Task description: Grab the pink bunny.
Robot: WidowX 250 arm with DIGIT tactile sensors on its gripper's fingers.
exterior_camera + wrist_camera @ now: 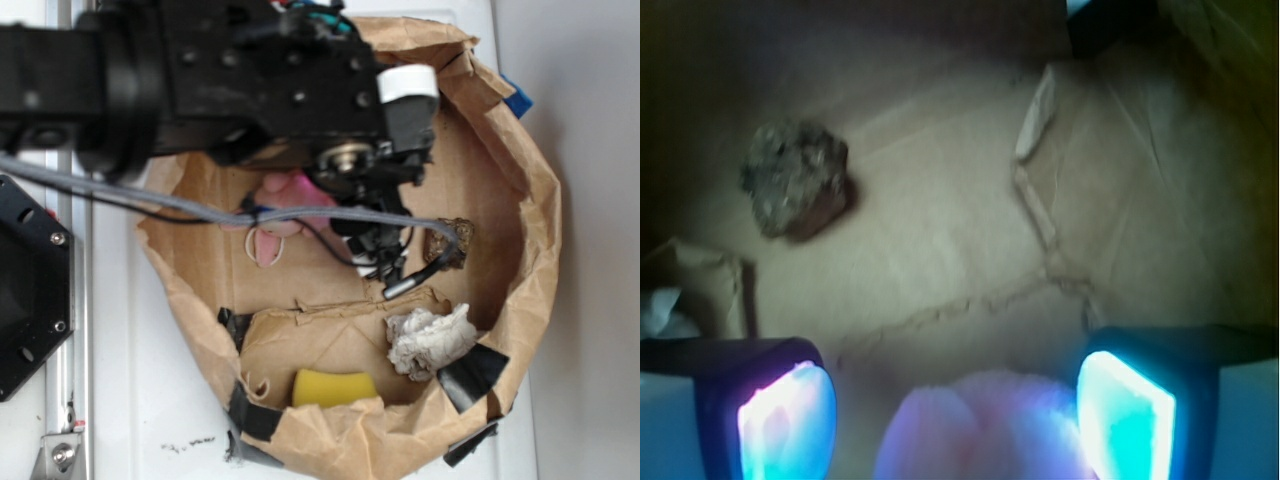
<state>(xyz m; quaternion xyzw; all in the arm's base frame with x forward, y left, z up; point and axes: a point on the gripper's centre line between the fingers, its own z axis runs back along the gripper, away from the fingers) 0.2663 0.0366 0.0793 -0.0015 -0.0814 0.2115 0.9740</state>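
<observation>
The pink bunny (285,205) lies on the floor of a brown paper bag (525,200), and the black arm hides most of it in the exterior view. One pink-and-white ear points toward the front. In the wrist view the fluffy pink bunny (985,430) shows at the bottom edge, between the two lit pads (1125,415). My gripper (955,405) is open around it, with a gap on the left side and the right pad close to the fur. From outside, the gripper (335,195) hangs just right of the bunny.
A rough brown lump (450,240) (795,180) sits on the bag floor further right. A white wadded tissue (430,340) and a yellow sponge (335,387) lie in the front part, in front of a low cardboard fold (340,310). The bag's crumpled walls ring everything.
</observation>
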